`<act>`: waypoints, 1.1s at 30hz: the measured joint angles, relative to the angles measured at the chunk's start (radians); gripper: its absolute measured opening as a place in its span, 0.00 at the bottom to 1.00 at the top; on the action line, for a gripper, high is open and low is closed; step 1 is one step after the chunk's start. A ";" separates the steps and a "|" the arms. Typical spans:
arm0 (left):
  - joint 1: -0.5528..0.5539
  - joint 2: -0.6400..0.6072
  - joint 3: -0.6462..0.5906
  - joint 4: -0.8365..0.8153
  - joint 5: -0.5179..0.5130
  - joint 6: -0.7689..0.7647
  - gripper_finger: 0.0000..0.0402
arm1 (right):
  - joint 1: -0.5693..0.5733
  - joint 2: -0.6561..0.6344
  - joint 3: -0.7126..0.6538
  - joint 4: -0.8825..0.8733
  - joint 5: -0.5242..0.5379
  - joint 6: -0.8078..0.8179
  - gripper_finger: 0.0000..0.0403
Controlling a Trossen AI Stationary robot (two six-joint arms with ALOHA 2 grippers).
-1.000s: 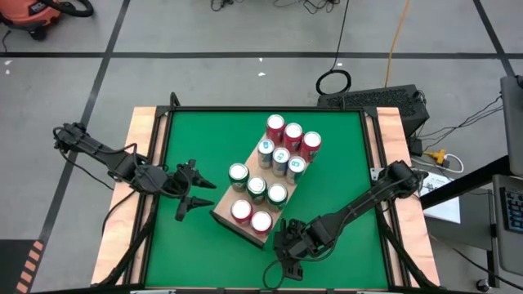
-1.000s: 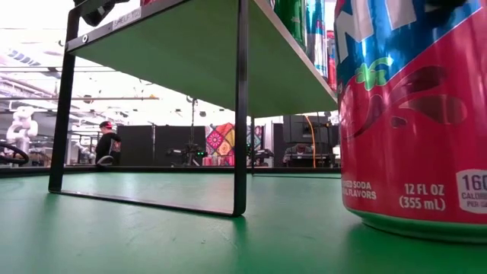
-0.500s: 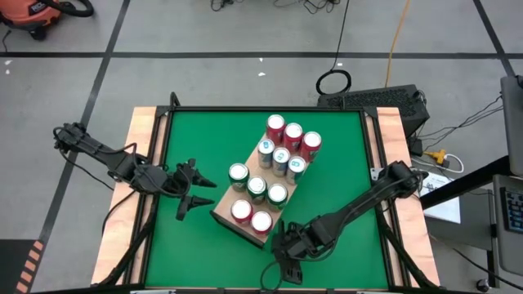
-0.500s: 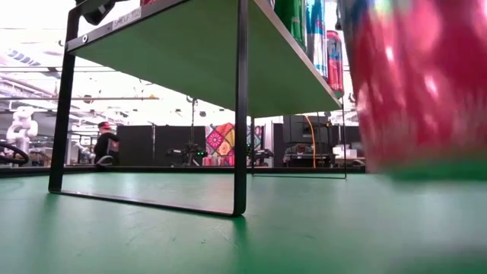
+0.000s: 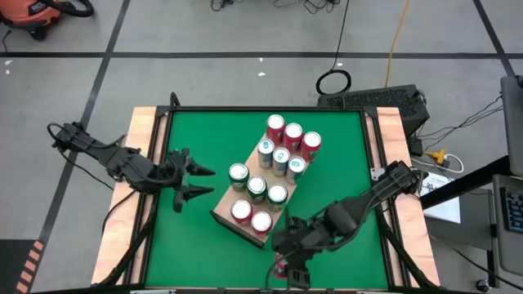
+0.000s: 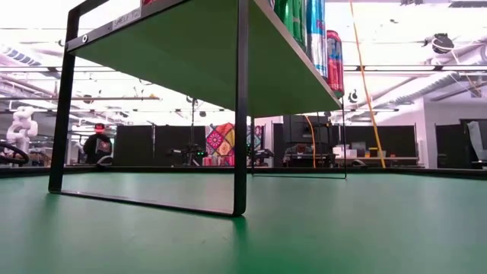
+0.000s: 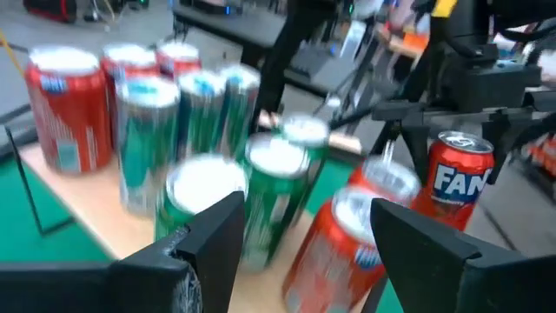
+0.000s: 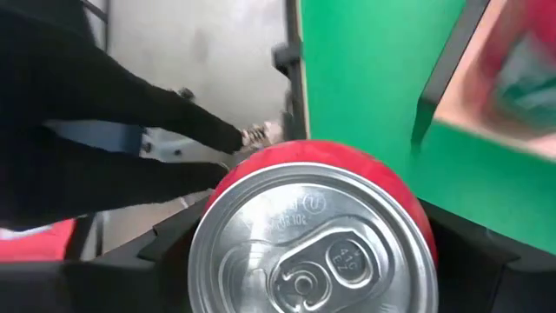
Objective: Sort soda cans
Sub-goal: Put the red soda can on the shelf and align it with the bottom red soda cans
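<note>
Right gripper (image 5: 288, 265) lifts a red can (image 5: 281, 266) at the tabletop's (image 5: 343, 163) near edge.
High view: eleven soda cans (image 5: 278, 159) stand on the wooden board (image 5: 222, 214); left gripper (image 5: 194, 180) spread beside it. Right wrist view: the fingers seemingly pinch the red can.

Two slender matte-black jointed arms with cabling along the links, left gripper (image 5: 190, 183) ending in paired pointed black fingers (image 7: 213, 248), right gripper (image 5: 288, 260) bulkier, black, blocky at the wrist.
</note>
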 joint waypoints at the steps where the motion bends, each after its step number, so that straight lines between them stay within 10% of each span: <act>1: 0.000 0.000 0.018 0.002 -0.006 0.003 0.62 | -0.002 0.000 0.046 -0.028 0.001 -0.007 0.75; 14: 0.000 0.001 0.213 0.003 -0.034 0.158 0.62 | -0.061 -0.129 0.171 0.073 0.070 -0.006 0.76; 33: 0.001 0.066 0.244 0.264 0.008 0.189 0.63 | -0.221 -0.170 0.171 0.322 0.268 -0.548 0.76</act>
